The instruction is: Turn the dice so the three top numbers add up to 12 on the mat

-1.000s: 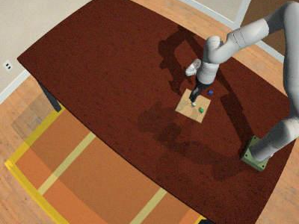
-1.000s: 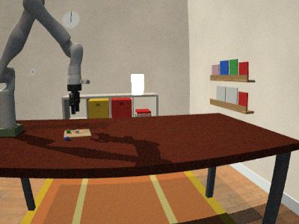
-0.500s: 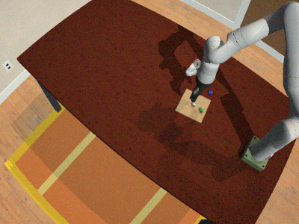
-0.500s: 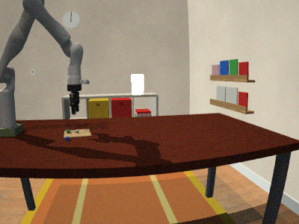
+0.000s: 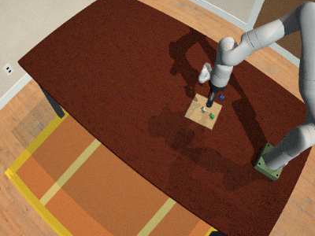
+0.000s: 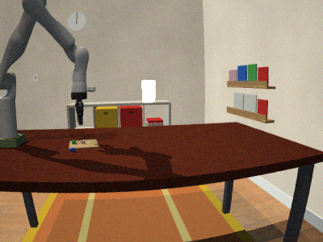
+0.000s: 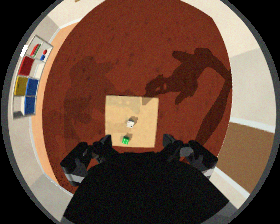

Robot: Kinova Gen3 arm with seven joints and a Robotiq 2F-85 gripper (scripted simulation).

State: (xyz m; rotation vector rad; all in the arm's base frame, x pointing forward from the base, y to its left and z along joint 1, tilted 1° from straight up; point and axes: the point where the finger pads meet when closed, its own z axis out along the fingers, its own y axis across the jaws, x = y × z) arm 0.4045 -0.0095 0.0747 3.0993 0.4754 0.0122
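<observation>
A small tan mat [image 5: 201, 112] lies flat on the dark red table. A white die [image 5: 204, 109] and a green die [image 5: 212, 116] sit on the mat. A blue die [image 5: 221, 97] lies on the bare table just off the mat's far edge. My gripper [image 5: 209, 102] hangs well above the mat, open and empty. In the wrist view the mat [image 7: 130, 118] holds the white die [image 7: 131, 122] and the green die [image 7: 125, 138]; the blue die is out of sight there. The exterior view shows the mat [image 6: 83, 145], the blue die [image 6: 73, 149] beside it, and my gripper [image 6: 80, 117] high above. The dice faces are too small to read.
The arm's green base [image 5: 268, 166] stands on the table near the right edge. A shelf with a yellow bin [image 6: 106, 117] and a red bin [image 6: 131, 116] stands behind the table. Wall shelves with coloured blocks [image 6: 249, 73] hang at the right.
</observation>
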